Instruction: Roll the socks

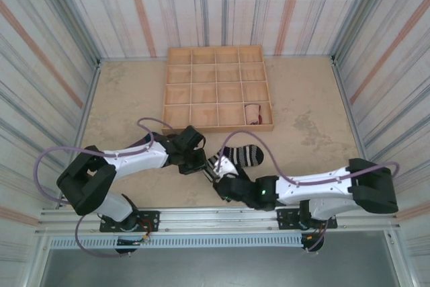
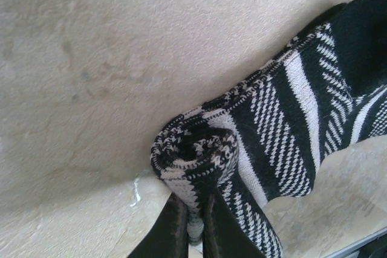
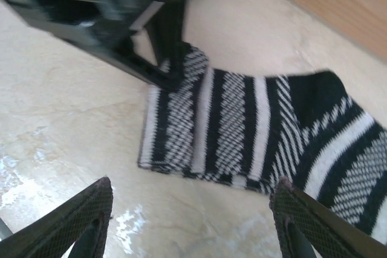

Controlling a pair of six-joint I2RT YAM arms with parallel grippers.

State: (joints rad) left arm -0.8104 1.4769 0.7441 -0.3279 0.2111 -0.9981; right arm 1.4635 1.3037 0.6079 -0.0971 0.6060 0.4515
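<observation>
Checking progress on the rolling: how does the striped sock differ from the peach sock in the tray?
The striped sock is black and white; the peach sock is pale with dark red. The striped sock lies mostly flat on the table, only its end curled, pinched in the left end effector; the peach sock sits bundled in the tray's near right corner compartment. Both are soft fabric.

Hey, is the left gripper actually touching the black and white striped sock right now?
Touching. The left wrist view shows the left gripper closed on the rolled end of the striped sock, with fabric pinched between its jaws.
</observation>
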